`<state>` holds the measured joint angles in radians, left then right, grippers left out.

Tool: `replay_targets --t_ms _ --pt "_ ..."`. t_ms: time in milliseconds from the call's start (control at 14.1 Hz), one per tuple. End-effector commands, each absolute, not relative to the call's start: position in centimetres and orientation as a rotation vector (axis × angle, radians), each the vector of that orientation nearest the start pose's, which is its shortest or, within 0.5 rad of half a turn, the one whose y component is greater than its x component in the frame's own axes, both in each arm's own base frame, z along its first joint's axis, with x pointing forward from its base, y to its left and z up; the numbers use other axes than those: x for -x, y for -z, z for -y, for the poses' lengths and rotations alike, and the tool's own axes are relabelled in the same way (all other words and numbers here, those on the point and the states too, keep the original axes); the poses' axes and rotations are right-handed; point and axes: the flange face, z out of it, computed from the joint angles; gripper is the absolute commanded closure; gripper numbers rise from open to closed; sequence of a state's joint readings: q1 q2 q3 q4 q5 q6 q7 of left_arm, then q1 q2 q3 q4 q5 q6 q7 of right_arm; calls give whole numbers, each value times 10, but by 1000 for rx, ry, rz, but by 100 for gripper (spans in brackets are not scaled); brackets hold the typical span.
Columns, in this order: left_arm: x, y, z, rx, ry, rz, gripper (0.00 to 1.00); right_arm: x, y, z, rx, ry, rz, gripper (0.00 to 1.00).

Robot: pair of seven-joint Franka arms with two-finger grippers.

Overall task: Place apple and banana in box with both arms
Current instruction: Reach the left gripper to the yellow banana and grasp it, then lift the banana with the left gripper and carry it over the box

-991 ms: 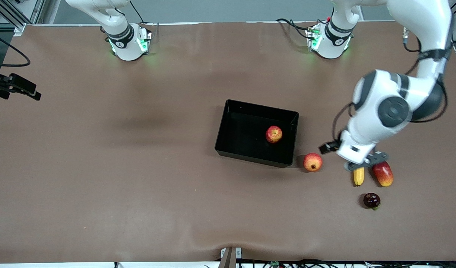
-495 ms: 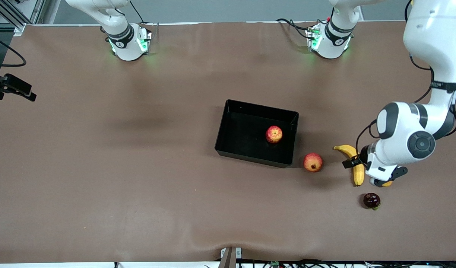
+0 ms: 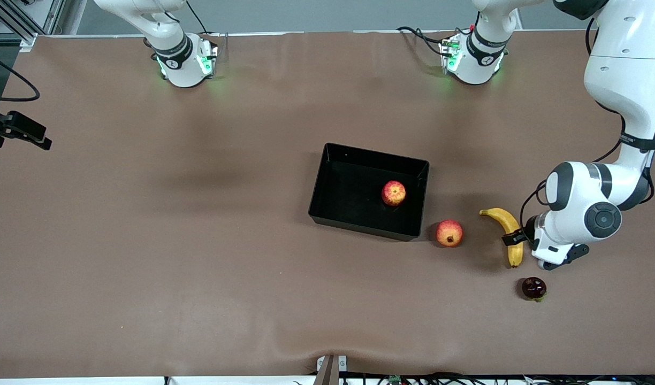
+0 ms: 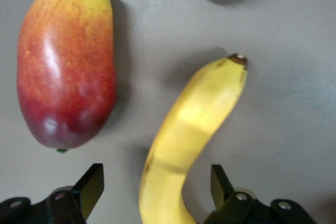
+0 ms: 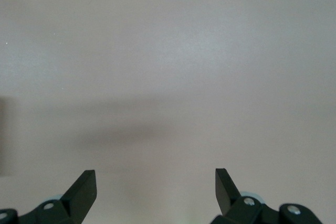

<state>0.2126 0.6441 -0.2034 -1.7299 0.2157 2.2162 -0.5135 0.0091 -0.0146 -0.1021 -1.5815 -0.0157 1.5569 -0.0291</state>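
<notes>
While the apple [image 3: 393,193] already sits inside the box [image 3: 333,211], toward the wall at the left arm's end, you have only half of the job done: the banana [image 3: 507,231] is still on the table, well apart from the box toward the left arm's end, and a little nearer the front camera than the apple.

Your left gripper [image 4: 155,188] is down at the banana. In the left wrist view its fingers [image 4: 90,188] stand apart on either side of the fruit's thick middle, with a clear gap on one side, so nothing is gripped yet. The mango [image 4: 65,64] lies just beside the banana, close to one finger; you would do well to watch that the closing finger does not catch it. A pomegranate [image 3: 449,233] rests between banana and box, just off the box's near corner, and a dark fruit [image 3: 534,288] lies near the banana's tip, nearer the front camera.

Your right gripper [image 5: 156,190] waits out at the right arm's end, over bare table, with its fingers spread wide and nothing between them.

What is left, by my reading: close on the banana, lift it past the pomegranate, and set it in the box beside the apple.
</notes>
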Motion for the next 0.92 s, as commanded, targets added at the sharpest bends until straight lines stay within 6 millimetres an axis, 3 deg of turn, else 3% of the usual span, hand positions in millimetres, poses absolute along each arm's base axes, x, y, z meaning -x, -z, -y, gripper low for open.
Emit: replay_targets --t_ms 0,71,142,354,566,849 --pt "-648 -191 -20 3008 -166 594 20 -549 -630 51 3168 -15 -103 0" --pt "-647 -190 -20 3007 -170 593 28 -550 -631 50 3165 -12 -103 0" --pt "-645 -187 -20 3005 -179 590 42 -550 -631 49 3166 -12 -100 0" --pt "-643 -199 -12 3010 -168 559 100 -551 -628 50 3167 -19 -103 0" --pt "-645 -250 -13 3018 -138 417 100 -549 -628 55 3163 -31 -122 0" --pt "-636 -322 21 3029 -153 219 100 -551 -627 49 3156 -21 -114 0"
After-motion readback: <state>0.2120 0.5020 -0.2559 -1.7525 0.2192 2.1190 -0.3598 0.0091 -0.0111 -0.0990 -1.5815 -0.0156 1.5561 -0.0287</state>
